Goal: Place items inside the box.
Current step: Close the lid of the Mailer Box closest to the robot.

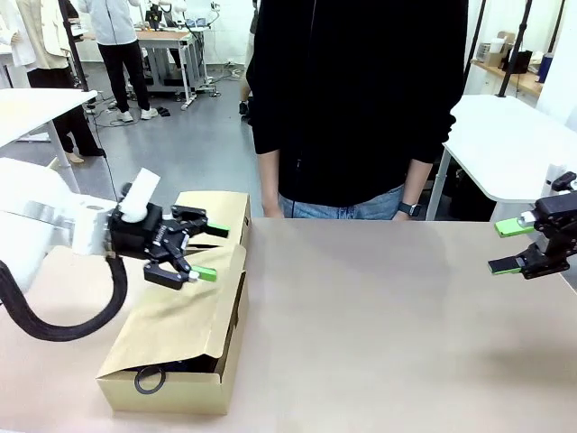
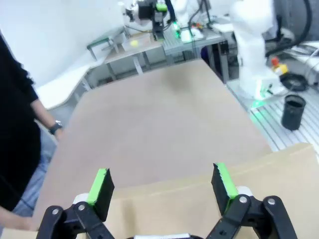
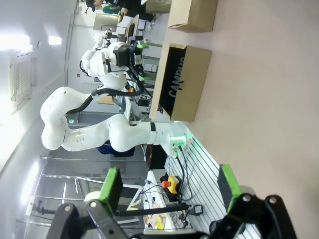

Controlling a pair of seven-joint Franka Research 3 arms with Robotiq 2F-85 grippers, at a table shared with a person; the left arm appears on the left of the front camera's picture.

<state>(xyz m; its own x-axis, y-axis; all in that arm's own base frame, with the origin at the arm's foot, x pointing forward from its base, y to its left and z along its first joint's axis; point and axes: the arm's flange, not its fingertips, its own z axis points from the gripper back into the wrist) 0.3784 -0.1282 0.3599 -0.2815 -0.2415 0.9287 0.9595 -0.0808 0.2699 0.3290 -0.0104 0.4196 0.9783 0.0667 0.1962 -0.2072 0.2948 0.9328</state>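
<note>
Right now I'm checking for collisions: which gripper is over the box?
The left gripper: its open jaws hover above the box flap. The right gripper, also open, hangs at the table's far right edge.

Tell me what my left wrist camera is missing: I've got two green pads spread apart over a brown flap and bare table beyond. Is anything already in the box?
Observer: Yes. In the right wrist view the cardboard box stands open, with a dark pouch lettered "CAMPUS" inside.
Operator: Where is my left gripper relative to the box?
Observer: In the front view the left gripper hovers open above the box's raised flap, holding nothing.
Operator: And the right gripper?
Observer: The right gripper is open and empty at the table's right edge, far from the box.
Operator: Anything sticking out of the box?
Observer: A black ring hangs out at the near corner, below the flap.
</note>
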